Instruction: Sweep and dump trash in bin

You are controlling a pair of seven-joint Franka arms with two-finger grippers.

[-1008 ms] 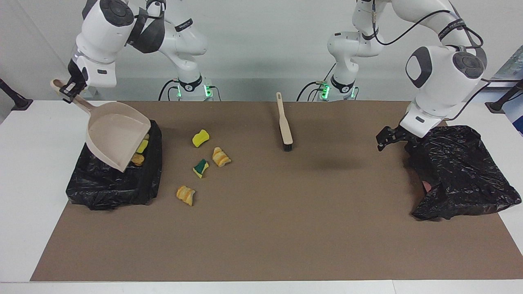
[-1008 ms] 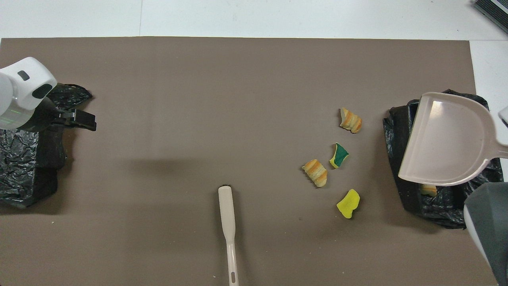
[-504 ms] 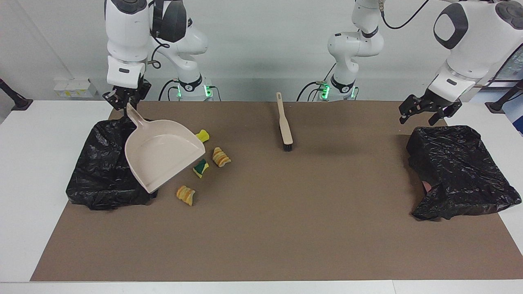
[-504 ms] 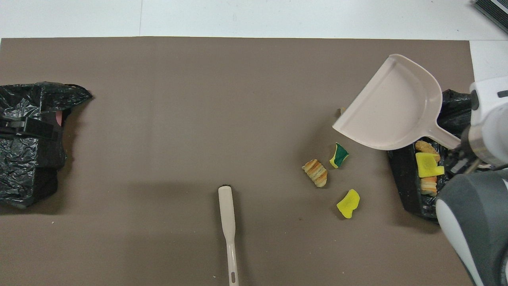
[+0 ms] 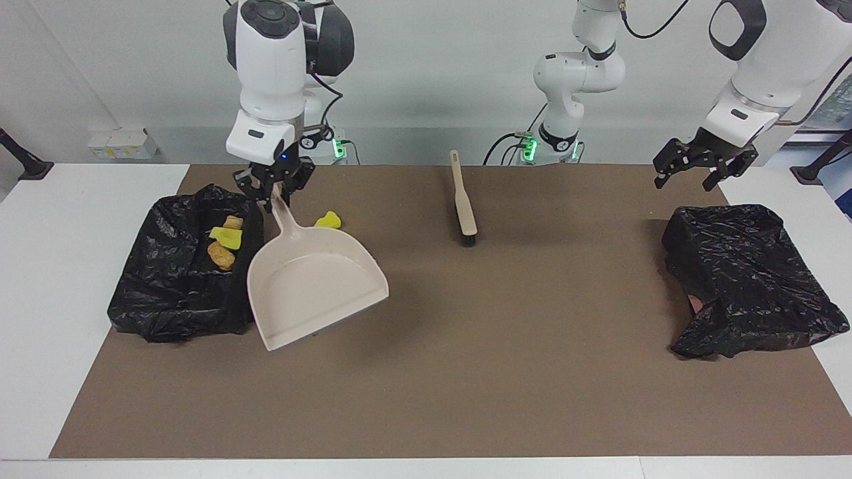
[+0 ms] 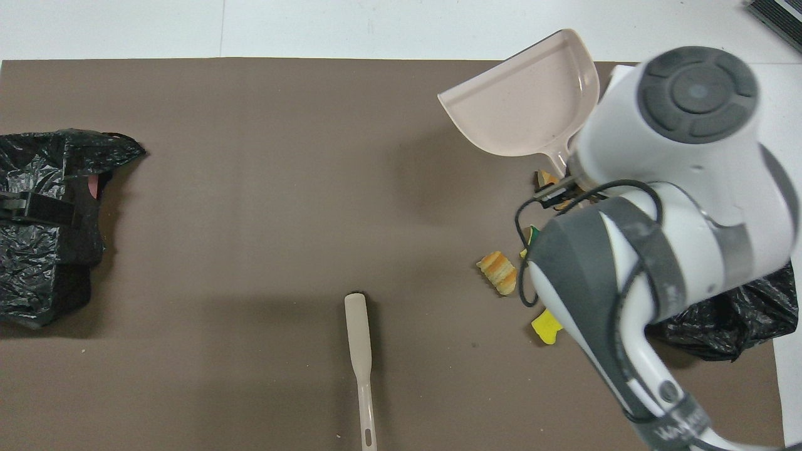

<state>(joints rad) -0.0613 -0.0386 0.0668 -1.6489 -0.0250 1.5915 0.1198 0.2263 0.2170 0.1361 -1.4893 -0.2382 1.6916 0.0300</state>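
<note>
Trash: you have three bits (image 5: 225,241) lying in the black-bagged bin (image 5: 166,293) at the right arm's end; two sponge chunks (image 5: 328,219) and two pastry-like lumps (image 6: 499,272) lie on the brown mat (image 5: 466,372) beside it.
Dustpan (image 5: 313,283): beige, raised and tilted over the mat beside that bin, pan empty.
Right gripper (image 5: 274,188): your fingers are clamped on the dustpan handle.
Left gripper (image 5: 699,165): fingers apart, holding nothing, above the second black bag (image 5: 752,279).
Brush (image 5: 464,203): flat on the mat, near the robots, untouched.
</note>
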